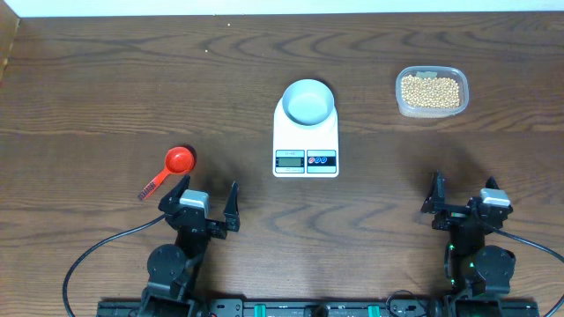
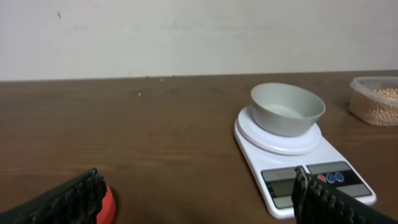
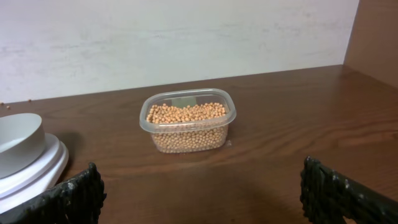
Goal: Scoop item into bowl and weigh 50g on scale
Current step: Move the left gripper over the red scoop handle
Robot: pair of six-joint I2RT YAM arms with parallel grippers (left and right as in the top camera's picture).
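Well, the left gripper (image 1: pixel 204 202) and right gripper (image 1: pixel 463 195) gape wide and empty while the beans (image 1: pixel 430 90), probably light, hard and quick to roll, sit in the clear tub (image 1: pixel 399 105) at the right, best taken with the red scoop (image 1: pixel 164 175) held by its handle.

Scale (image 1: pixel 293 141): flat, white, rectangular, at bench (image 1: pixel 132 88) centre. Grey display and three round buttons, one red and two blue, along near edge. Reading too small to tell.

Bowl (image 1: pixel 308 101): small, round, pale blue-white, upright, empty. Sits on round platform at scale's far end, about as wide as scale.

Beans (image 1: pixel 430 90): small, round, tan-yellow, many loose grains. Fill clear rounded-rectangular tub (image 1: pixel 431 114) almost to rim, far right on bench, well apart from scale.
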